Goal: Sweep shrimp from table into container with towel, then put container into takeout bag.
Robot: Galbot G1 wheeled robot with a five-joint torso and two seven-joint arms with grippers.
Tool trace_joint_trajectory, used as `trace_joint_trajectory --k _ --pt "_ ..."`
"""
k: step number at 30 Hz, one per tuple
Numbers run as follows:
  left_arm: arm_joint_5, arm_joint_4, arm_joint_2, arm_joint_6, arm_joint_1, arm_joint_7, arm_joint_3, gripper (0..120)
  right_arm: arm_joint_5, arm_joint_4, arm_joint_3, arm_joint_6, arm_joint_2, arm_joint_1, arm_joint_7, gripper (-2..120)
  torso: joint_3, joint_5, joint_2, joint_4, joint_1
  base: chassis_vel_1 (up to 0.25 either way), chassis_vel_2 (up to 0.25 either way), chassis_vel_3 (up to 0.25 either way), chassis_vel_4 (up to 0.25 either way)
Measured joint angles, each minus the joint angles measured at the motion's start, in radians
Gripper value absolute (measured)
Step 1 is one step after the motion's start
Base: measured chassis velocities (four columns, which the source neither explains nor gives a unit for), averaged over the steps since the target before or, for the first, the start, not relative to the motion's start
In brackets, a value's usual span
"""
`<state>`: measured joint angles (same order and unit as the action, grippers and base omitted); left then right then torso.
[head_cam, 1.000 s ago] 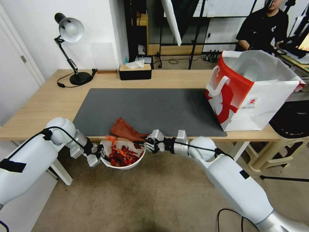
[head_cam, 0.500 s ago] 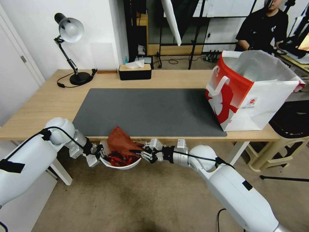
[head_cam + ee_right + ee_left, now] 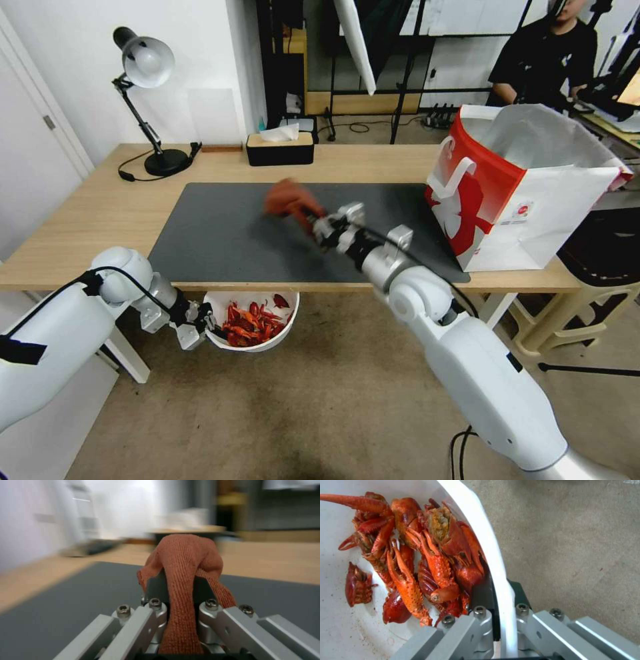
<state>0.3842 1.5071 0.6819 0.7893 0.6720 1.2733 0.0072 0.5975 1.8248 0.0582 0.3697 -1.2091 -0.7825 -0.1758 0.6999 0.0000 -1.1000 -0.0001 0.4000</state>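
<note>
Even, bright indoor light across the desk (image 3: 80, 207), no hard glare; soft shadow under its near edge falls over the container (image 3: 252, 328). Desk lamp (image 3: 143, 63) shade looks pale, w/ no visible beam. Head view bows at the edges: door frame and desk lines curve. Motion blur smears the towel (image 3: 288, 198) and right end effector (image 3: 319, 225) over the dark mat (image 3: 220, 233). Right wrist view: towel weave sharp up close, bkgd streaked and out of focus. Left wrist view: shrimp (image 3: 420, 555) glossy w/ small highlights, slightly soft; white rim bright.
</note>
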Motion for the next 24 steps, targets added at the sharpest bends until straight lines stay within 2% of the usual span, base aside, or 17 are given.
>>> trace_joint_trajectory --k 1,4,5,8,12,14,15,18,19,22,24 --pt "0.000 0.000 0.000 0.000 0.000 0.000 0.000 0 0.000 0.000 0.000 0.000 0.000 0.000 0.000 4 0.000 0.0000 0.000 0.0000 0.000 0.000 0.000 0.000 0.000" --pt "0.000 0.003 0.001 0.000 0.007 -0.001 -0.002 0 -0.032 0.019 0.031 0.073 0.007 -0.028 -0.171 4 0.000 -0.0001 0.000 0.0002 0.000 0.000 0.000 0.000 0.000" --pt "0.000 0.003 0.001 0.000 0.007 -0.001 -0.002 0 -0.032 0.019 0.031 0.073 0.007 -0.028 -0.171 4 0.000 -0.0001 0.000 0.0002 0.000 0.000 0.000 0.000 0.000" --pt "0.000 0.005 0.000 0.000 0.008 -0.001 -0.002 0 -0.068 0.052 0.048 0.108 0.012 -0.089 -0.253 4 0.000 0.0001 0.000 -0.0002 0.000 0.000 0.000 0.000 0.000" --pt "0.000 0.006 -0.001 0.000 0.008 -0.001 -0.002 0 -0.070 0.069 0.056 0.121 0.005 -0.118 -0.277 4 0.000 0.0001 0.000 0.0000 0.000 0.000 0.000 0.000 0.000" --pt "0.000 0.010 -0.002 0.000 0.007 -0.001 -0.002 0 -0.070 0.079 0.064 0.130 -0.001 -0.147 -0.280 16 0.000 0.0001 0.000 0.0002 0.000 0.000 0.000 0.000 0.000" --pt "0.000 0.010 -0.002 0.000 0.007 -0.001 -0.002 0 -0.070 0.079 0.064 0.130 -0.001 -0.147 -0.280 16 0.000 0.0001 0.000 0.0002 0.000 0.000 0.000 0.000 0.000" --pt "0.000 0.016 -0.005 -0.005 0.010 -0.001 -0.002 0 -0.061 0.089 0.068 0.147 -0.001 -0.163 -0.284 29 0.000 0.0001 0.000 0.0001 0.000 0.000 0.000 0.000 0.000" --pt "0.000 0.016 -0.005 -0.005 0.010 -0.001 -0.002 0 -0.061 0.089 0.068 0.147 -0.001 -0.163 -0.284 29 0.000 0.0001 0.000 0.0001 0.000 0.000 0.000 0.000 0.000" --pt "0.000 0.018 -0.008 -0.007 0.012 -0.001 -0.002 0 -0.068 0.097 0.069 0.166 -0.001 -0.168 -0.297 42 0.000 0.0001 0.000 0.0002 0.000 0.000 0.000 0.000 0.000" --pt "0.000 0.018 -0.008 -0.007 0.012 -0.001 -0.002 0 -0.071 0.098 0.070 0.168 -0.002 -0.169 -0.301 45 0.000 0.0000 0.000 0.0002 0.000 0.000 0.000 0.000 0.000"
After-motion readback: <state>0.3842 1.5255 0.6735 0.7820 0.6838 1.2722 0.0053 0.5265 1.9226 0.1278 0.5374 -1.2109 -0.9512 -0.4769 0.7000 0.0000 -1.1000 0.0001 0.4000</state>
